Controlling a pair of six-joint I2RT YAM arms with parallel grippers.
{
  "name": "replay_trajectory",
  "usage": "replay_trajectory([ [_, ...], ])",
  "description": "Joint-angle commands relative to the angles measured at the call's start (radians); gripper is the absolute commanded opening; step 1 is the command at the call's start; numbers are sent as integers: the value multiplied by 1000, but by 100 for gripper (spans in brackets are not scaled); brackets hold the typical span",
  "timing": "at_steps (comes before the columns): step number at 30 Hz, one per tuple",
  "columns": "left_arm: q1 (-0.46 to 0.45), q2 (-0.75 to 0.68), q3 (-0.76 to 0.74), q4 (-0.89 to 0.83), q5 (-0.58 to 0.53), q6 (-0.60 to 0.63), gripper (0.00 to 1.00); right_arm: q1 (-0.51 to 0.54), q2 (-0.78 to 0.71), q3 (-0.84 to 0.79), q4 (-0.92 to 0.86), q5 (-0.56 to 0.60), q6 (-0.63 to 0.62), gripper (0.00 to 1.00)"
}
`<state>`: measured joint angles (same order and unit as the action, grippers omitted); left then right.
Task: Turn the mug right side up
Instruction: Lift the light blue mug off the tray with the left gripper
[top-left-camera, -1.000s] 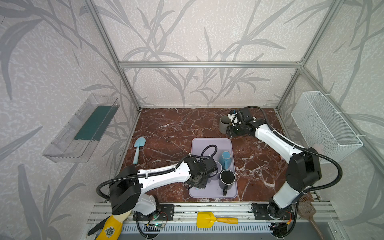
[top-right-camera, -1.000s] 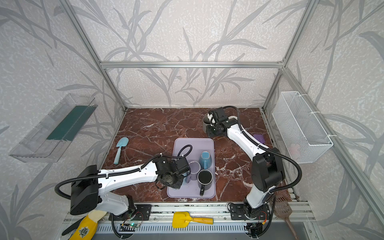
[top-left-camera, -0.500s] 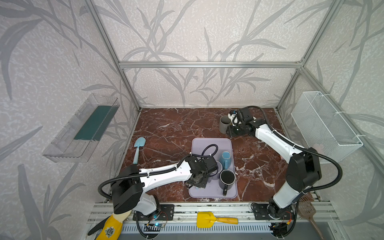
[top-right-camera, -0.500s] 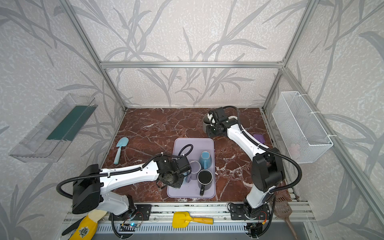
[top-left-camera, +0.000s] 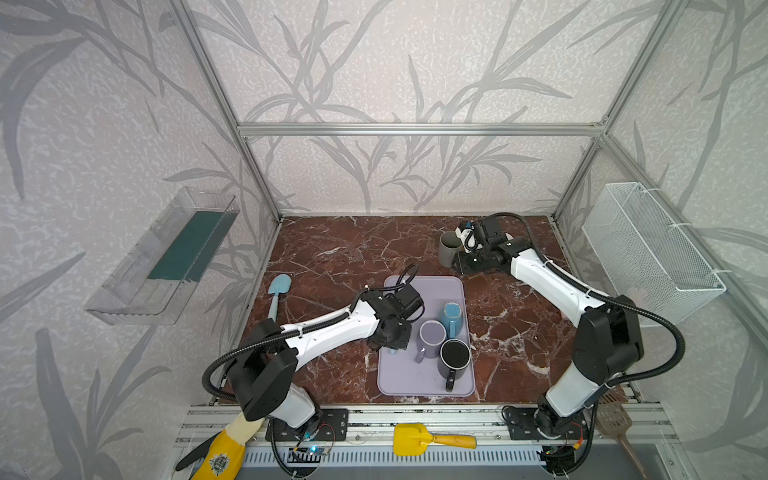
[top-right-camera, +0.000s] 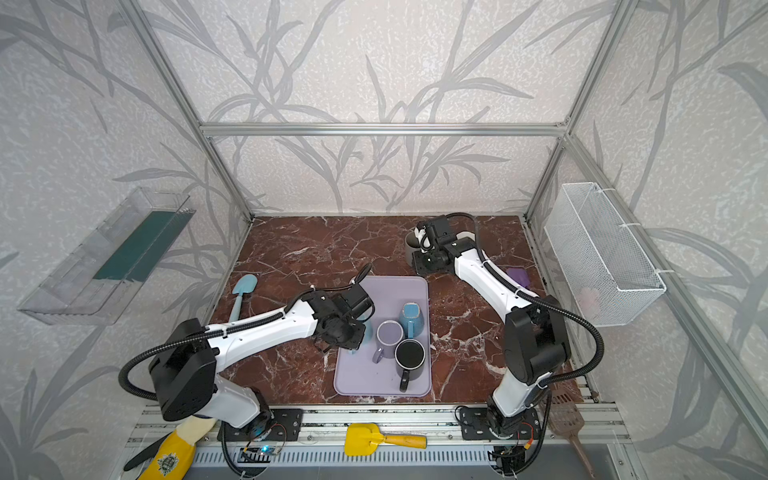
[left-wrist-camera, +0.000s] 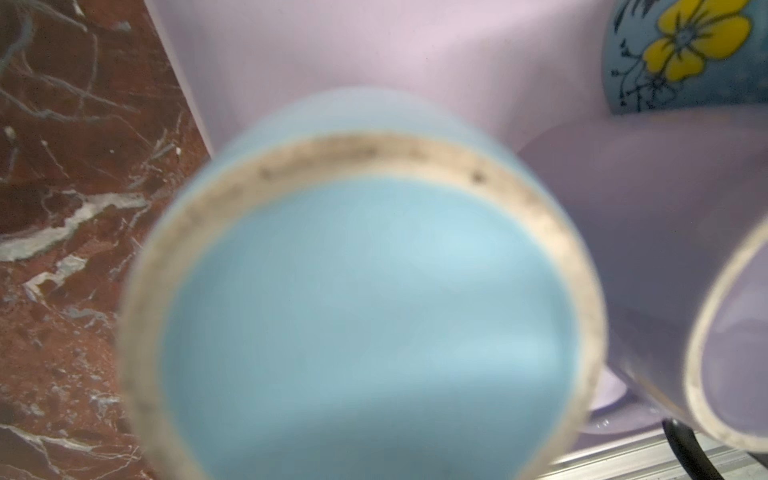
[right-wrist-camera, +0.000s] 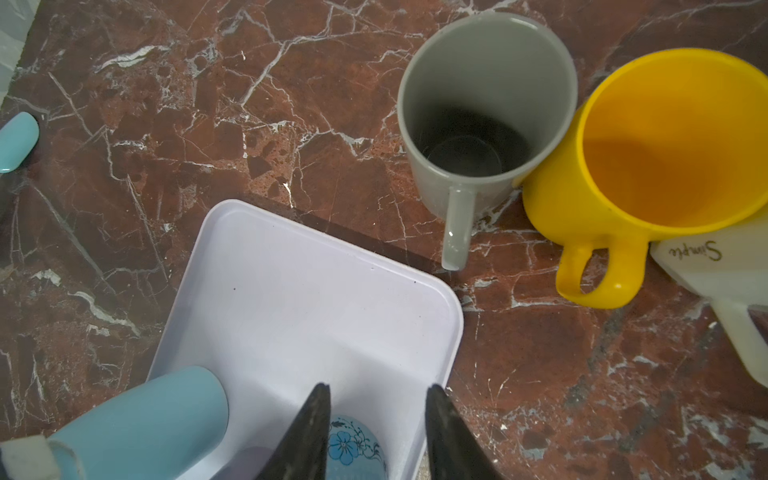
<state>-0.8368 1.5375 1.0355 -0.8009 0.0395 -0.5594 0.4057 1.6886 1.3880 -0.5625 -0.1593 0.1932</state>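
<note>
Left gripper (top-left-camera: 392, 343) pinches the light blue mug (right-wrist-camera: 141, 415) tilted at the left edge of the tray (top-left-camera: 415, 382), seemingly to right it; right gripper (right-wrist-camera: 377, 386) hangs part-open, empty

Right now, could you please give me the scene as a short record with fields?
left gripper: closed on the light blue mug, held tilted at the tray left edge
right gripper: open, empty, by the tray's far corner
lilac mug: on tray, base up
black mug: on tray, upright
floral mug: on tray
grey mug, yellow mug: upright on table, side by side
</note>
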Motion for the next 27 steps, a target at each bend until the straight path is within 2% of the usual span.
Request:
replay_trajectory([
  [1, 23, 41, 39, 22, 14, 70, 0, -1, -40, -18, 21, -14, 7, 39],
  [12, 113, 98, 77, 155, 75, 165, 0, 4, -35, -32, 51, -45, 17, 39],
  [27, 244, 70, 173, 180, 191, 290, 0, 22, -44, -53, 87, -68, 32, 37],
])
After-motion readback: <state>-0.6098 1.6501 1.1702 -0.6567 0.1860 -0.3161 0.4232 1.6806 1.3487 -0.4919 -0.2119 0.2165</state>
